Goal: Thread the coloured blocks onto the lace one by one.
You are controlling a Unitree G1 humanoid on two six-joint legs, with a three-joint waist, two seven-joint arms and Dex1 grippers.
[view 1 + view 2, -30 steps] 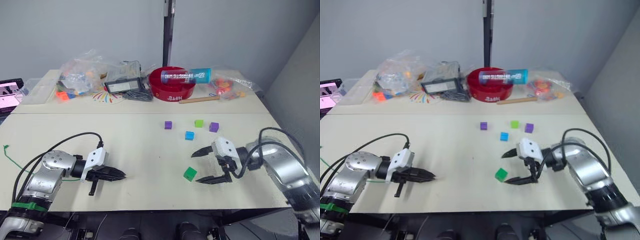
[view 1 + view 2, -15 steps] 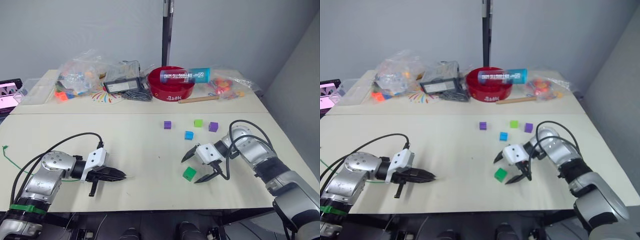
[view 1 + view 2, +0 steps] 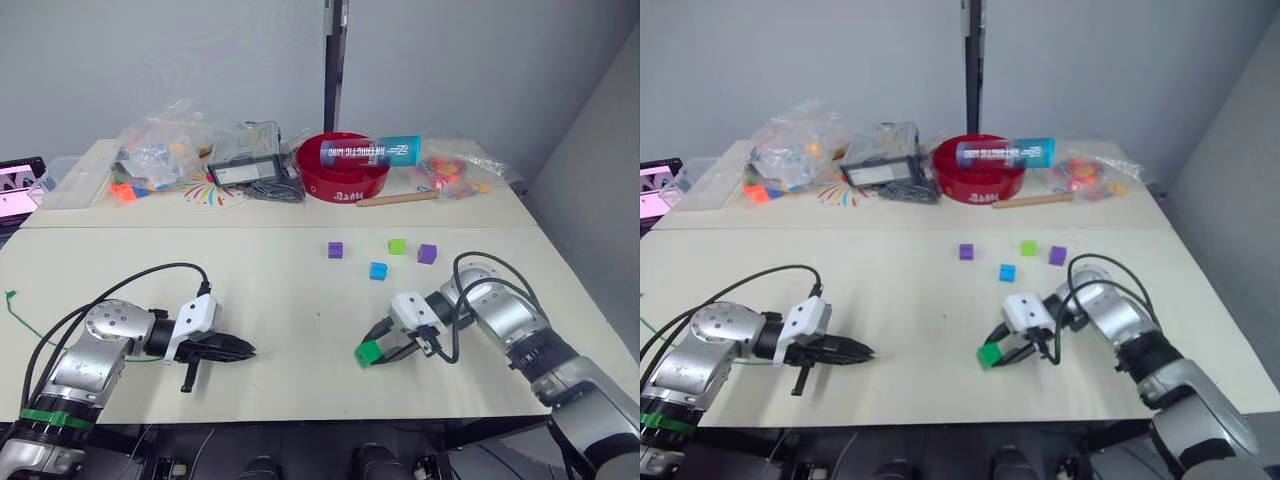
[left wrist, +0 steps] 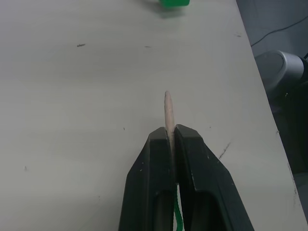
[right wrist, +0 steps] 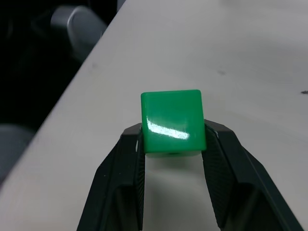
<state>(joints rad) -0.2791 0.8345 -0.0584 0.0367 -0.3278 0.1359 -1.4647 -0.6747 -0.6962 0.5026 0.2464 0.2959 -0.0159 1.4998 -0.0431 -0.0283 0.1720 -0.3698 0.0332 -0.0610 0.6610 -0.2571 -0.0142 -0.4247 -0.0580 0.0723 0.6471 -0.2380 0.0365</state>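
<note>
Since a second ago my right gripper (image 3: 377,346) has swung in from the right, come down over the dark green block (image 3: 367,354) and closed on it, and the block now sits a little nearer the front edge of the table (image 3: 280,290) than it did. My two right fingers press against opposite sides of that cube; in the right wrist view the dark green block (image 5: 172,121) sits squarely between the fingertips (image 5: 131,139), its glossy top face catching the light, just above the pale tabletop. My left gripper (image 3: 243,350) has hardly moved: it rests low over the front left part of the table, its fingers pressed together on the lace (image 4: 168,111), whose pale stiff tip sticks out straight beyond them and points toward my right gripper. From behind those fingers the thin green string runs back along my left arm, and a loop of it shows at the table's far left edge (image 3: 22,319). The other blocks lie apart from both grippers, farther back on the right half of the table: a purple block (image 3: 336,250), a light green block (image 3: 397,246) and a second purple block (image 3: 427,254) in a loose row, with the blue block (image 3: 378,271) just in front of them.
</note>
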